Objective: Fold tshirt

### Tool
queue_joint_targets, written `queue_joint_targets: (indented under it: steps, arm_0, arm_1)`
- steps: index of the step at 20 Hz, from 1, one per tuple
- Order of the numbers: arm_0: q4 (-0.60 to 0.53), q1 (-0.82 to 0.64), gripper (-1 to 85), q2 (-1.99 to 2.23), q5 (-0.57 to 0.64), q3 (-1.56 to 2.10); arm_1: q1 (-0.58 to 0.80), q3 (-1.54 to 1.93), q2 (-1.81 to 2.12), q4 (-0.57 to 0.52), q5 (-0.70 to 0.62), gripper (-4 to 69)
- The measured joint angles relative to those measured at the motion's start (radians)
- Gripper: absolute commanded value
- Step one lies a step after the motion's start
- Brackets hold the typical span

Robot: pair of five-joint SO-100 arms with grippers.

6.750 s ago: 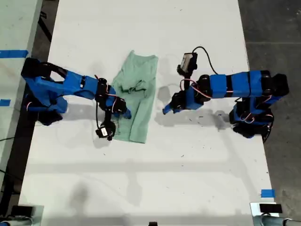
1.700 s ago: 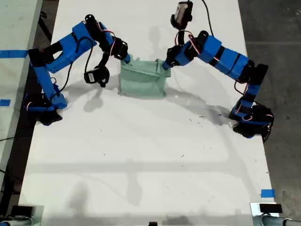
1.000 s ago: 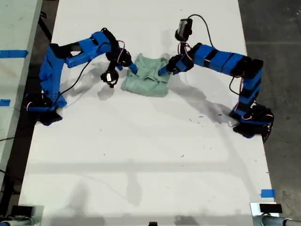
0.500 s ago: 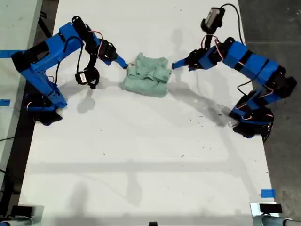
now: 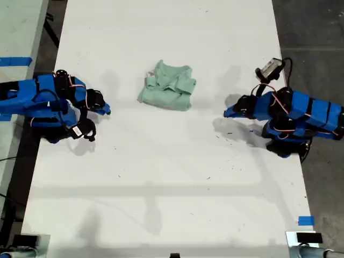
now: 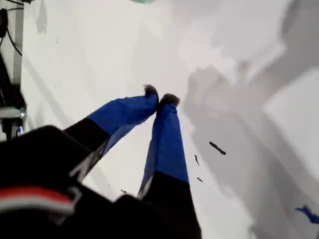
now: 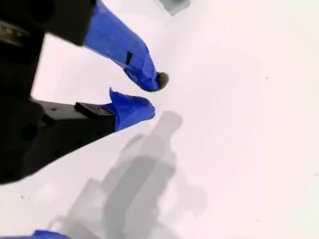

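White table (image 5: 161, 188) carrying small dark specks (image 6: 217, 148) beside my first gripper (image 6: 159, 95), jaws pressed together, at the exterior view's right, with the loosely folded tshirt (image 5: 167, 86) well apart, lying unobstructed between it and my second gripper (image 7: 153, 94), jaws slightly parted, at that view's left, shirt barely showing in either wrist view.

Tshirt (image 5: 167, 87) lies on tabletop (image 5: 172, 177), between the two claws, well apart from both. It sits ahead of my first claw (image 5: 227, 113), toward the exterior view's left, and ahead of my second claw (image 5: 107, 111), toward the exterior view's right.
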Motion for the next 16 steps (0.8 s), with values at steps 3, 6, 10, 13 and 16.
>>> queue_joint_targets:
  steps: [3,6,10,13,16]
  arm_0:
    - [-0.086,0.052,1.8,0.247,-0.040,0.250]
    - [0.120,0.051,3.1,0.497,-0.081,0.296]
    - [0.230,0.098,6.7,0.618,-0.052,0.296]
    - [0.230,0.201,6.7,0.621,-0.048,0.296]
    - [0.230,0.275,6.7,0.621,-0.048,0.296]
  arm_1:
    - [-0.051,0.179,0.288,0.067,0.132,1.5]
    - [-0.115,0.192,0.337,0.110,0.196,1.6]
    - [-0.055,0.193,0.348,0.112,0.109,1.9]
    - [-0.020,0.193,0.353,0.126,-0.301,1.0]
    - [-0.012,0.193,0.353,0.127,-0.373,1.0]
